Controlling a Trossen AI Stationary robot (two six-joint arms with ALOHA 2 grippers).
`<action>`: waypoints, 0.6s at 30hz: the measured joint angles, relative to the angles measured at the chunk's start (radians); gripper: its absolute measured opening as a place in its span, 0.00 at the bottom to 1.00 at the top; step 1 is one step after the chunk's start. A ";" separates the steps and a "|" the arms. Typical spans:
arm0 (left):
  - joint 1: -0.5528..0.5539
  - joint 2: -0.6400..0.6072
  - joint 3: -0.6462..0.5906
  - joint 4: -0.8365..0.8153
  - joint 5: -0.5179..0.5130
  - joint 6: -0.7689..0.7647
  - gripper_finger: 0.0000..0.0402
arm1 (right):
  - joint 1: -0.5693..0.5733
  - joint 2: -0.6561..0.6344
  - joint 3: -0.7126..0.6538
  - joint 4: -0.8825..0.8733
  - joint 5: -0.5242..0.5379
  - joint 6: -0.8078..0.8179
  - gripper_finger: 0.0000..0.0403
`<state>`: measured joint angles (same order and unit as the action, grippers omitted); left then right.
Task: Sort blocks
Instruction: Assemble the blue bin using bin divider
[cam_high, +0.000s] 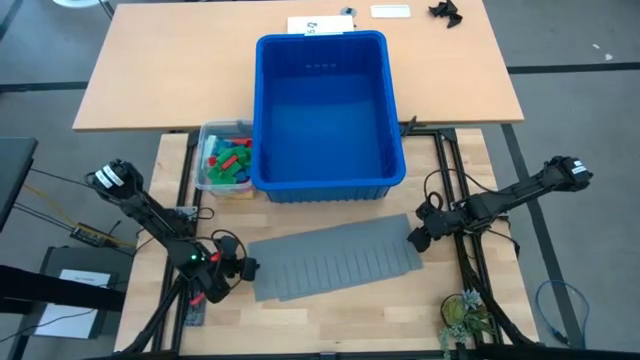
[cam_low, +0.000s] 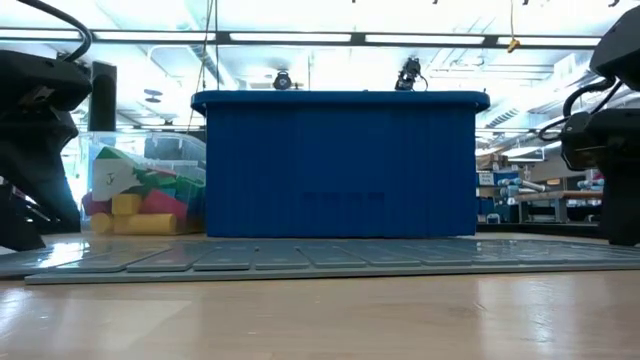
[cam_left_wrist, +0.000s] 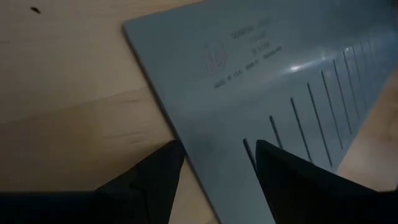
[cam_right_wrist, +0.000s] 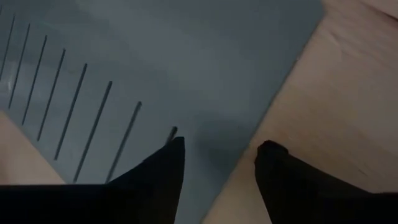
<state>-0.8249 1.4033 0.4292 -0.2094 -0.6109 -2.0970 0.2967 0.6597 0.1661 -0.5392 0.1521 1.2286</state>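
1. Blocks (cam_high: 226, 158) all heaped in the clear tub (cam_high: 205, 180) at the far left of the work area, touching the big blue bin's (cam_high: 325, 185) left wall; none loose on the table (cam_high: 340, 325), none visible inside the bin. Sorting judged not yet begun.
2. Nearest the low camera: bare wooden table, then a flat grey slotted mat (cam_high: 335, 262) lying slightly askew in front of the bin, likely meant as the sorting surface.
3. Left gripper (cam_left_wrist: 214, 165) down at the mat's left corner, fingers (cam_left_wrist: 155, 180) spread apart, one over bare wood and one over the mat, straddling the edge; nothing pinched between them. Probably posed to nip or nudge that corner.
4. Right gripper (cam_right_wrist: 217, 155) mirrored at the mat's right corner, fingers (cam_right_wrist: 158, 171) parted across the edge in the same way, likewise grasping nothing.
5. Matching poses at opposite ends suggest a two-handed move of the mat, perhaps to square it up.
6. Beyond the mat: blue bin standing upright, tub just beside it, red, green, blue and yellow pieces showing through the tub wall.
7. Farther still: second tabletop (cam_high: 150, 70) with papers (cam_high: 320, 25) near its far edge.
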 joint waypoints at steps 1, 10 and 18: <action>0.001 0.002 -0.001 0.009 -0.001 0.003 0.55 | 0.000 0.005 0.000 0.001 0.001 0.000 0.46; -0.003 0.057 -0.004 0.129 -0.070 0.035 0.55 | 0.000 0.015 0.000 0.004 0.008 -0.005 0.42; -0.014 0.063 -0.009 0.206 -0.109 0.059 0.55 | 0.000 0.016 -0.003 0.017 0.006 -0.035 0.39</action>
<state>-0.8388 1.4662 0.4206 -0.0038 -0.7197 -2.0377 0.2966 0.6753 0.1635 -0.5219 0.1577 1.1931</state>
